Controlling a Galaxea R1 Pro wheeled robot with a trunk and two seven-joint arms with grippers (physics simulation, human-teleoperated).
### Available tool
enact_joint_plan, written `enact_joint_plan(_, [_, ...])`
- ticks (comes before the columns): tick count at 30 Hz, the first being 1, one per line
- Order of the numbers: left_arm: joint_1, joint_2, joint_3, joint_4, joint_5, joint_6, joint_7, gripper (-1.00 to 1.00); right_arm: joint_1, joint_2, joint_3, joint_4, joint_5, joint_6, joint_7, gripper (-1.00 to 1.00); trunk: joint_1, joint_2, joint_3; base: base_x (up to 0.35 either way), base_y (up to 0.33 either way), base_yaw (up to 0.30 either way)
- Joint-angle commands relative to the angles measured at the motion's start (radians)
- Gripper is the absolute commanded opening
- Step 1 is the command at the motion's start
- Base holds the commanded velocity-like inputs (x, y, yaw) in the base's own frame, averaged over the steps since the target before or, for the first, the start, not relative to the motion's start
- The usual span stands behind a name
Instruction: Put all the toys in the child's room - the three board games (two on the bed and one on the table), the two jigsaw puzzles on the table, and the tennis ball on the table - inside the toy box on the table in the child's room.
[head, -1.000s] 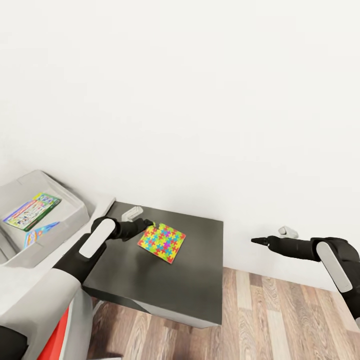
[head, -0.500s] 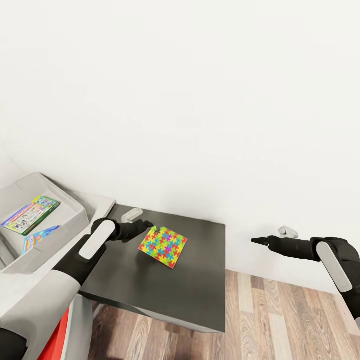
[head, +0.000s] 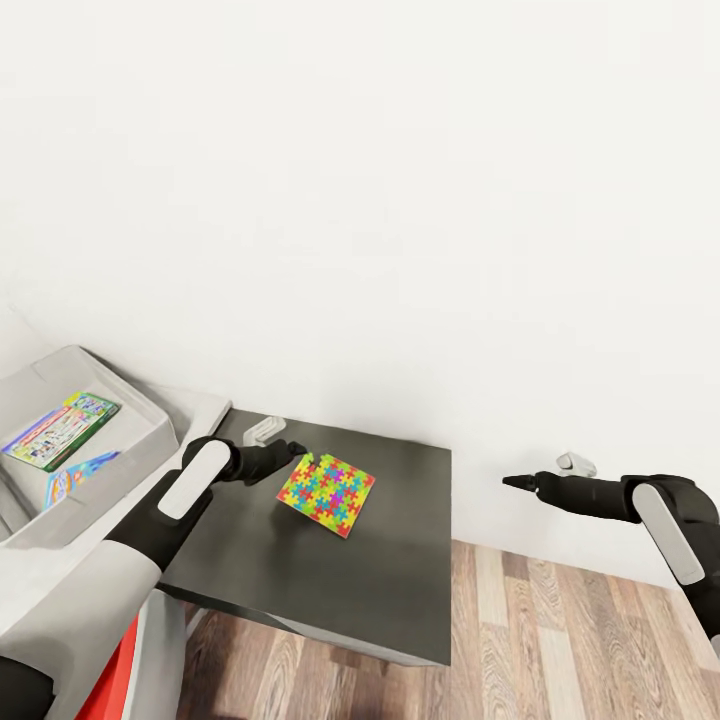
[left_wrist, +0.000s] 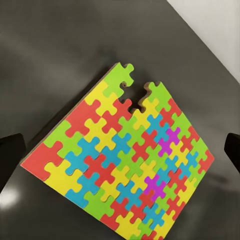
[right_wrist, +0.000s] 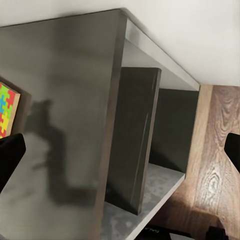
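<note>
Partly done, judging by the layout: toy box (head: 150, 425) already has two board games in it, the green-edged one (head: 60, 430) and a blue patterned one (head: 75, 472) below it. One jigsaw puzzle (head: 326, 483) is left on the dark lower wing of the table (head: 330, 590), lying just in front of the left gripper (head: 298, 450), its near corner right at the fingertips. Left wrist view shows the puzzle (left_wrist: 122, 162) between the two spread dark fingers (left_wrist: 10, 162), jaws wide, nothing held. Right gripper (head: 512, 482) hangs off past the table's right edge over the floor, well apart from the puzzle; fingers look parted in the right wrist view, empty. Other puzzle, third board game and tennis ball: can't place them from here.

Versus 1.0 s ago: the whole head view has shifted a little, so the camera moved. The puzzle sits a touch further from the left gripper and is turned slightly. Versus 0.5 s ago: practically no change.
</note>
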Motion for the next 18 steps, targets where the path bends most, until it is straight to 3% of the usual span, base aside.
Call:
enact_joint_plan(1, [-0.001,0.001,-0.003,-0.001,0.01,-0.001,0.01,1.0,-0.001,0.0,-0.001,0.0,0.009,0.004,0.01,1.0,0.001,-0.002,-0.002,0.002,0.001,0.0])
enact_joint_plan(15, [0.003,0.002,0.001,0.0,0.011,-0.001,0.01,1.0,-0.001,0.001,0.0,0.0,0.01,0.004,-0.01,1.0,0.001,-0.002,-0.002,0.001,0.0,-0.038])
enact_joint_plan(18, [0.01,0.003,0.007,0.0,0.01,-0.001,0.01,1.0,-0.001,0.017,0.0,0.0,0.011,0.004,-0.011,1.0,0.001,-0.002,-0.002,0.0,0.0,-0.002])
